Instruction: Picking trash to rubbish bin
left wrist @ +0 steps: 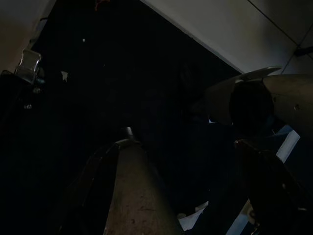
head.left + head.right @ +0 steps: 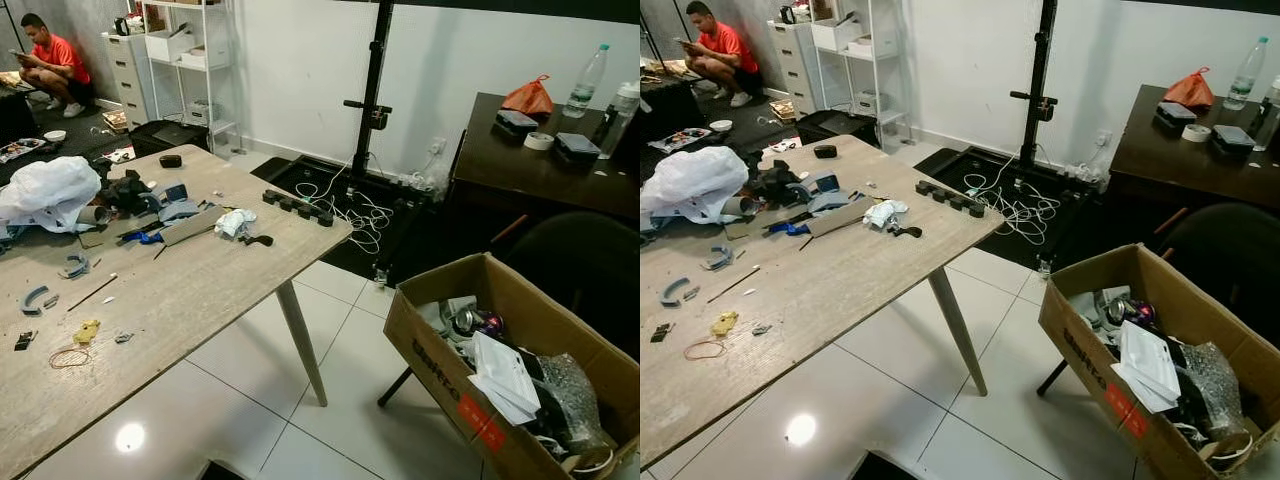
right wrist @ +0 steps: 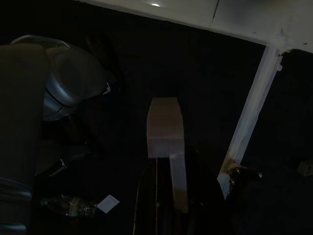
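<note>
On the wooden surface, toward the edge facing the cardboard box: a crumpled white wad, just beside a small black piece and near a heap of grey and blue oddments. Probably tissue or thin wrap, so likely very light, soft and easy to crush. No risk of breaking, some risk of slipping free or tearing if pinched at a loose corner. Best taken across the thick middle, from above, with a firm close.

Further back on the same surface: a big white plastic bag, limp and bulky, best gathered at a bunched fold. Nearer the camera: a yellow scrap and a thin rubber band, both flat and hard to get under.

Serving as the bin: the cardboard box, on a dark-legged stand to the right, well apart from the surface, open at the top and already holding white paper, clear wrap and a shiny can. On its side: bold black letters and a red patch, too slanted to read with any certainty.

On the dark desk behind: a clear bottle with an unreadable label, an orange bag, a roll of tape. In the far corner: a person in red, seated on the floor.

Hanging low in deep shade: left tool and right tool, the left idle, holding nothing visible, the right holding a tan, cardboard-like piece. Wide or narrow: cannot tell in either dark wrist view.
</note>
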### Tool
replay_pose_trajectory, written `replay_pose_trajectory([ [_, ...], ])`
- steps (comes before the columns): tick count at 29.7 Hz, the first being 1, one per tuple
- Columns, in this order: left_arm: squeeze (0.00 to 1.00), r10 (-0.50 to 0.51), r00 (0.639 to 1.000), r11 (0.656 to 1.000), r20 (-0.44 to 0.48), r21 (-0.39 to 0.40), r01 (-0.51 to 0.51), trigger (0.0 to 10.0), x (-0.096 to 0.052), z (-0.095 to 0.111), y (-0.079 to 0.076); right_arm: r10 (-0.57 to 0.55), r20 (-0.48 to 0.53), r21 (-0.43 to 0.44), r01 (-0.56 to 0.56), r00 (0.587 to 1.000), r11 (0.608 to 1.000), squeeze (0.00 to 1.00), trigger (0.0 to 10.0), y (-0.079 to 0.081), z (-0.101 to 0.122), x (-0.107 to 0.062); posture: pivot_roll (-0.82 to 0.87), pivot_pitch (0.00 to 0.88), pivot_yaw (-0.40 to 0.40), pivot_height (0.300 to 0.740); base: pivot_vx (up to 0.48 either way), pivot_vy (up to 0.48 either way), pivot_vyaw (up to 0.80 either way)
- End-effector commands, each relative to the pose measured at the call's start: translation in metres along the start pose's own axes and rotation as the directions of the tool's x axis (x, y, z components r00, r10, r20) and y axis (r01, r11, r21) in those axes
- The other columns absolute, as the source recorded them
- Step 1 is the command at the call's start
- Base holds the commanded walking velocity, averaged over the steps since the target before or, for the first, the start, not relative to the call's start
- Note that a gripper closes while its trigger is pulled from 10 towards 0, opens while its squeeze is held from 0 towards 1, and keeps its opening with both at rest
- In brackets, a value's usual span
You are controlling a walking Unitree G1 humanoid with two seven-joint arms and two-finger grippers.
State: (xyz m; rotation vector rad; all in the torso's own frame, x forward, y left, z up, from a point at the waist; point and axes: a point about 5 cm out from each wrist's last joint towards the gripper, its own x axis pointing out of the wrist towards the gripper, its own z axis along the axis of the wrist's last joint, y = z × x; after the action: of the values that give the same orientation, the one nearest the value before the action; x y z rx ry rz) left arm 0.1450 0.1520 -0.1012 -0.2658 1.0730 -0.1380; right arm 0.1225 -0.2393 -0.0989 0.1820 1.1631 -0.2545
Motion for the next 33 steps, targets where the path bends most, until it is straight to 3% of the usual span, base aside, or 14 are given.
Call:
replay_pose_trajectory([
  [1, 0.0, 0.011, 1.0, 1.0, -0.02, -0.015, -0.011, 10.0, -0.0009, -0.0065, 0.001, -0.005, -0.016, 0.0, 0.005, 1.0, 1.0, 0.0, 10.0, -0.0004, -0.0052, -0.0003, -0.15, 0.102, 0.018, 0.74, 0.0, 0.0, 0.0],
  [11, 0.0, 0.015, 0.999, 1.0, -0.032, -0.011, -0.016, 10.0, -0.0012, -0.0074, 0.002, -0.001, -0.018, 0.002, 0.001, 1.0, 1.0, 0.0, 10.0, 0.0006, -0.0056, -0.0001, -0.15, 0.103, 0.019, 0.74, 0.0, 0.0, 0.0],
  [17, 0.0, 0.026, 0.999, 0.999, -0.034, -0.034, -0.027, 10.0, -0.0012, -0.0077, 0.0028, 0.004, -0.024, -0.025, -0.005, 1.0, 1.0, 0.0, 10.0, 0.0015, -0.0058, 0.0, -0.15, 0.101, 0.022, 0.74, -0.32, 0.0, 0.0],
  [33, 0.0, 0.03, 0.999, 0.999, -0.04, -0.019, -0.031, 10.0, -0.0011, -0.0079, 0.0027, 0.018, -0.046, -0.02, -0.019, 0.999, 1.0, 0.0, 10.0, 0.0029, -0.0099, -0.0001, -0.15, 0.103, 0.02, 0.74, 0.0, 0.0, -0.79],
])
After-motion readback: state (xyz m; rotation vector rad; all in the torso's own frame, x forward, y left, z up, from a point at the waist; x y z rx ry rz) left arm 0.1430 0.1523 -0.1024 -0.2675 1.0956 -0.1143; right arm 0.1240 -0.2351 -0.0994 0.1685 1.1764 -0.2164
